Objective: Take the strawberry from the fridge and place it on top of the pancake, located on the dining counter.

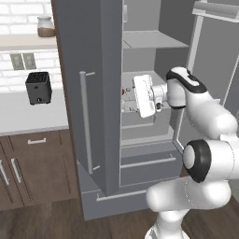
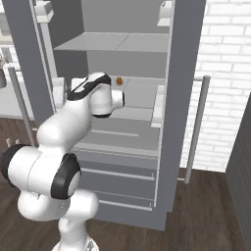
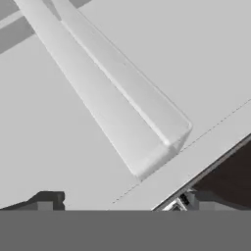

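While both doors of the tall grey flat-fronted fridge (image 1: 88,93) stand open, the spread, empty claw (image 3: 120,203) faces a pale door bin (image 3: 122,108) at 12 o'clock.

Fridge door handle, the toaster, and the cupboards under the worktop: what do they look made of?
Handle: looks like brushed metal, going by its pale silver colour and thin bar shape with a soft sheen. Toaster: probably matte black plastic or painted metal; it is a dark box without glare, so the look leaves it open. Cupboards: appear to be dark stained wood, brown with flat panel fronts and small silver pulls.
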Controlling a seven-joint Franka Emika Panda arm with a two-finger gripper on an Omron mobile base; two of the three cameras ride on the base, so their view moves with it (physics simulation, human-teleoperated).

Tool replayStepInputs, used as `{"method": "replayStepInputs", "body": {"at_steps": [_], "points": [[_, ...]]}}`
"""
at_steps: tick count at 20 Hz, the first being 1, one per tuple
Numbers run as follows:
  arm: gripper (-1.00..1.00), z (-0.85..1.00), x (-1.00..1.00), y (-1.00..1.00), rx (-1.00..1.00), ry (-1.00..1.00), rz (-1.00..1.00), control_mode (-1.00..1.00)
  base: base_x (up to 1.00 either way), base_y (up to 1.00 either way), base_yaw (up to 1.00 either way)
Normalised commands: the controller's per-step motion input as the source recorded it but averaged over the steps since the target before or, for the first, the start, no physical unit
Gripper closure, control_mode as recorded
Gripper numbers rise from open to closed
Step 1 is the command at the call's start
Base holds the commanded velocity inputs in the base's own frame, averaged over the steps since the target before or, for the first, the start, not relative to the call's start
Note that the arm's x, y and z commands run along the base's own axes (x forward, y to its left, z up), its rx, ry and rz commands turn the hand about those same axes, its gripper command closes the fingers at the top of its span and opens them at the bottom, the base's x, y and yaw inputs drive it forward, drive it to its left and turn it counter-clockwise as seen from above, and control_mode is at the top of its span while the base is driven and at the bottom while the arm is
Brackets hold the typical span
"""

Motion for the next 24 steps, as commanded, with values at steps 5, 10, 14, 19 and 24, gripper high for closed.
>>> {"method": "replayStepInputs", "body": {"at_steps": [5, 10, 14, 19, 24], "points": [[-1.0, -0.33, 0.64, 0.22, 0.0, 0.0, 0.12, -1.0, 0.0, 0.0, 0.0], [-1.0, -0.12, 0.05, 0.35, 0.0, 0.0, 0.09, -1.0, 0.0, 0.0, 0.0], [-1.0, -0.19, 0.0, 0.52, 0.0, 0.0, 0.04, -1.0, 0.0, 0.0, 0.0], [-1.0, -0.16, -0.03, 0.63, 0.0, 0.0, 0.0, -1.0, 0.0, 0.0, 0.0], [-1.0, -0.06, -0.04, 0.68, 0.0, 0.0, 0.0, -1.0, 0.0, 0.0, 0.0]]}}
